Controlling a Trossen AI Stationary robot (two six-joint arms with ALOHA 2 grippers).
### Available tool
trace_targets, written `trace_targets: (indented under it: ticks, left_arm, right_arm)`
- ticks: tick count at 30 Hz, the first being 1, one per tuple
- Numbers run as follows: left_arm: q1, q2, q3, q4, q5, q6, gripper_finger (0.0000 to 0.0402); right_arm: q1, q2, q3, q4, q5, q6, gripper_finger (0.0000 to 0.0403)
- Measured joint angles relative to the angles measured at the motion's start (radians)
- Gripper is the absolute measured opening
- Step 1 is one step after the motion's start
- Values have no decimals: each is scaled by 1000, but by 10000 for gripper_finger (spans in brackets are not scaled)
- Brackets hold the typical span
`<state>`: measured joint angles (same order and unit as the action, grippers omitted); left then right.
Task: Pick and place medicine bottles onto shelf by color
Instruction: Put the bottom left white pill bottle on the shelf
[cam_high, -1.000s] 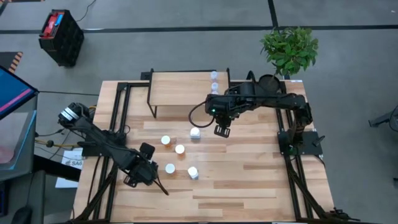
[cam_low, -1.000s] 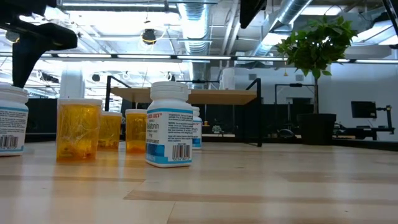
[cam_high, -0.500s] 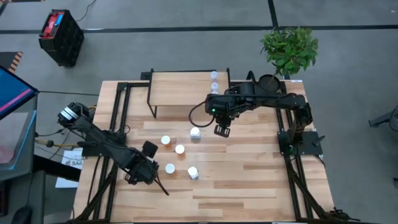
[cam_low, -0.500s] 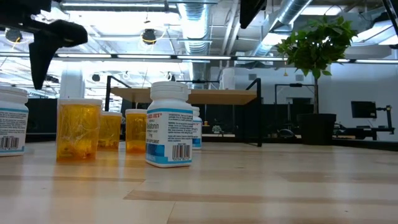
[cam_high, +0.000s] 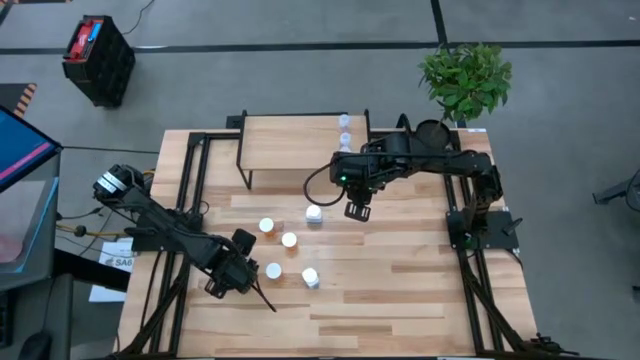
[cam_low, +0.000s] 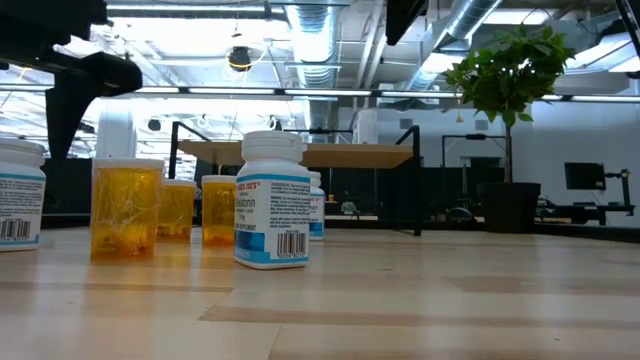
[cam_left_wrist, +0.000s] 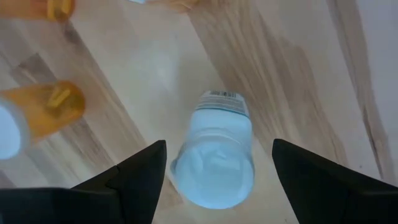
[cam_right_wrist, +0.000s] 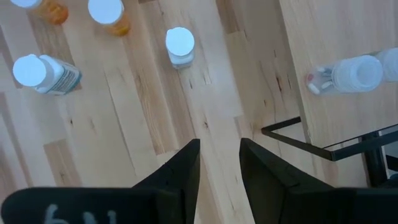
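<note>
Two wide-spread fingers of my left pincer (cam_left_wrist: 214, 163) straddle a white medicine bottle (cam_left_wrist: 216, 155) near the bench's front; coming down off-centre could tip it into the orange bottle (cam_left_wrist: 43, 110) just beside. My right pincer (cam_high: 357, 210), partly open and empty, waits before the shelf (cam_high: 285, 140), where clear bottles (cam_high: 344, 130) crowd the right edge.

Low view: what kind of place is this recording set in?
Probably an open lab or workshop: exposed ceiling ducts, a potted plant on the table's back right corner, and a wood-plank table with two robot arms.
</note>
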<state>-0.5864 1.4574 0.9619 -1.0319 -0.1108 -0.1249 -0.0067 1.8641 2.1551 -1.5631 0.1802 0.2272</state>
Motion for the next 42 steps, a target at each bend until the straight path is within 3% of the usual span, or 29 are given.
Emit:
trace_targets:
  ticks: [22, 31, 42]
  left_arm:
    - [4, 0, -28, 11, 10, -26, 281]
    - [5, 0, -63, 41, -28, -143, 281]
    - [4, 0, -63, 54, -3, -51, 272]
  right_arm:
    - [20, 0, 0, 0, 0, -26, 133]
    - [20, 0, 0, 0, 0, -35, 133]
    - [19, 0, 0, 0, 0, -35, 133]
